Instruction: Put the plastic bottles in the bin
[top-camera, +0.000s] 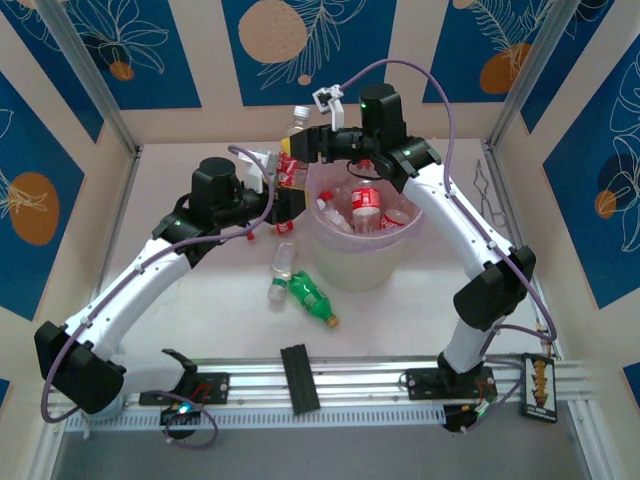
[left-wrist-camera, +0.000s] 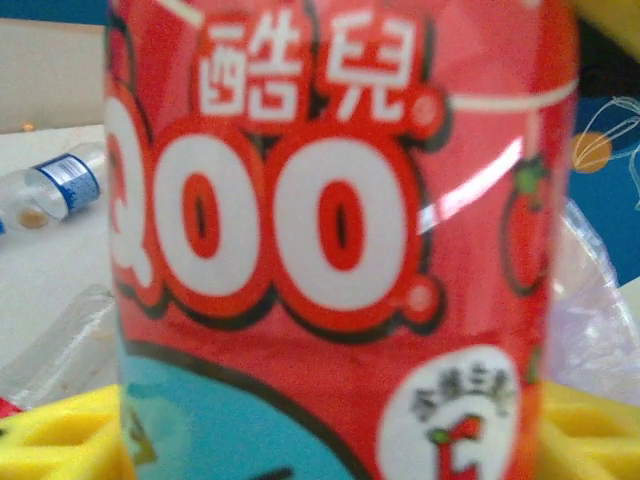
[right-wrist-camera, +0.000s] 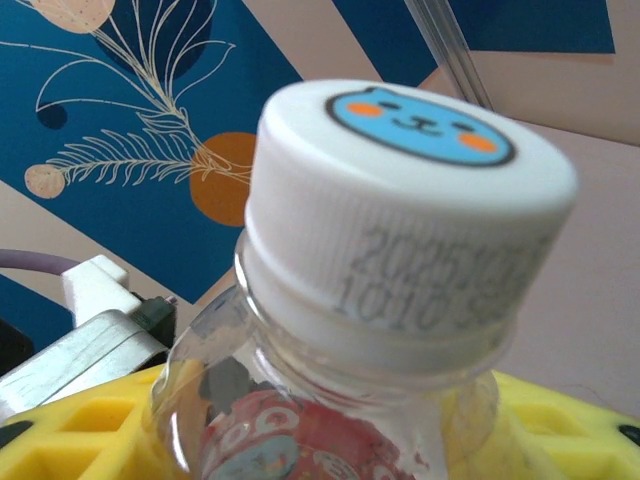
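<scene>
The bin (top-camera: 345, 268), a wide cream bucket lined with a thin pinkish bag, stands just past the middle of the bench (top-camera: 200, 310) and holds several red-labelled bottles (top-camera: 366, 205). Its mouth is far wider than any bottle, so a release above the rim should do, and aim matters little.

The left end effector (top-camera: 283, 205) sits at the bin's 9 o'clock, close to the rim. Its wrist view has a red Qoo bottle (left-wrist-camera: 330, 250) upright between the yellow pads (left-wrist-camera: 60, 435). Whether they press it or stand just off it I cannot tell. The right end effector (top-camera: 318, 145) reaches to the bin's 11 o'clock, its pads on either side of the shoulder of a white-capped bottle (right-wrist-camera: 380, 330). That grip has closed.

At the bin's 7 to 8 o'clock a green bottle (top-camera: 308, 296) and a clear bottle (top-camera: 283, 260) lie on their sides, close together. A blue-labelled bottle (left-wrist-camera: 62, 185) lies further off on the bench.

The bottles look empty, so probably light, thin-walled and springy. A hard squeeze would likely dent them, and the glossy labels may slip. Those lying down could roll when nudged. The safest hold is probably across the body, or at the stiffer shoulder just under the ribbed cap (right-wrist-camera: 415, 150).

Cream walls with blue leaf-patterned panels (top-camera: 150, 50) close in the bench on three sides. The bench top is pale, smooth and matte, with an aluminium rail (top-camera: 350, 380) along its 6 o'clock edge.
</scene>
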